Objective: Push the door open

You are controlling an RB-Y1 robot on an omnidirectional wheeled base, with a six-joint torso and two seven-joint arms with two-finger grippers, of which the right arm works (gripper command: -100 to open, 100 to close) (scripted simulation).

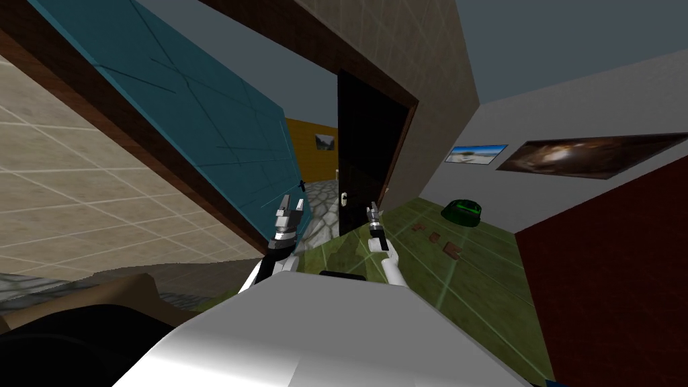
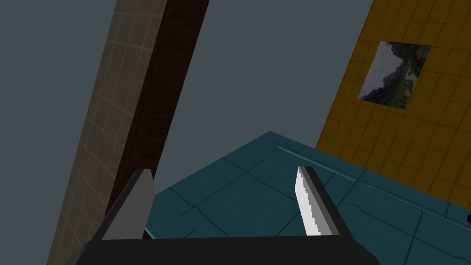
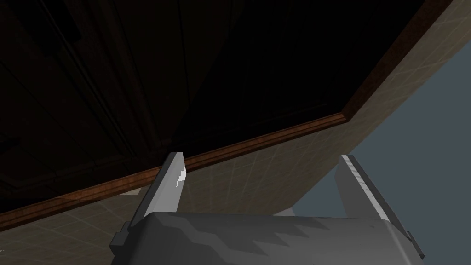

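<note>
Standing apart, the fingers of the left gripper (image 1: 293,202) (image 2: 224,172) hold nothing, short of the teal door (image 1: 201,114) (image 2: 239,193). That door hangs at my left, swung partway from its brown frame (image 1: 134,131). The right gripper (image 1: 371,205) (image 3: 262,157) is likewise spread and empty, raised before a second, dark door (image 1: 366,148) (image 3: 184,69) with one pale handle (image 1: 345,199).

Between the two doors show a stone floor (image 1: 322,201) and a yellow wall (image 1: 309,134) (image 2: 404,147) with one picture (image 1: 324,141) (image 2: 395,73). At right, two pictures (image 1: 477,153) (image 1: 591,156) hang on a grey wall. One green thing (image 1: 462,211) sits on the green tiled floor (image 1: 470,282).
</note>
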